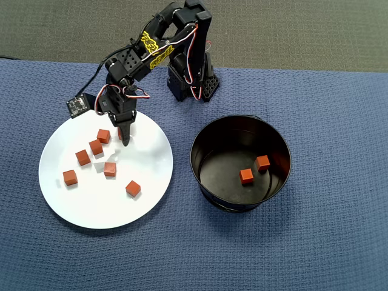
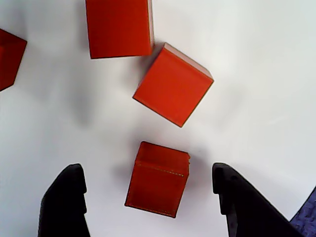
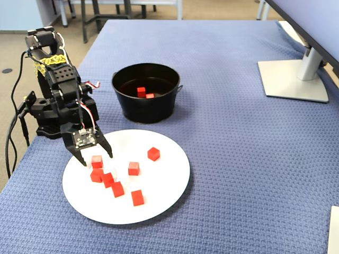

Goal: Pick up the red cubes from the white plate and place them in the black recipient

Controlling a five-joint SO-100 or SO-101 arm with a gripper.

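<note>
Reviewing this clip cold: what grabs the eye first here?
Seven red cubes scattered on the white plate, with two more already in the black recipient to its right in the overhead view. The open claw straddles one cube at the plate's edge nearest the arm.

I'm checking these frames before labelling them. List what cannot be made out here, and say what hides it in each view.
- Wrist view: the tool shows only two open fingers; two red cubes are cut off by the top and left edges.
- Overhead view: the arm covers the tool's fingertips, so their gap cannot be seen.
- Fixed view: the near wall of the black recipient hides part of its floor and the lower part of the cubes inside.
- Whether the fingers touch the white plate cannot be told.
</note>
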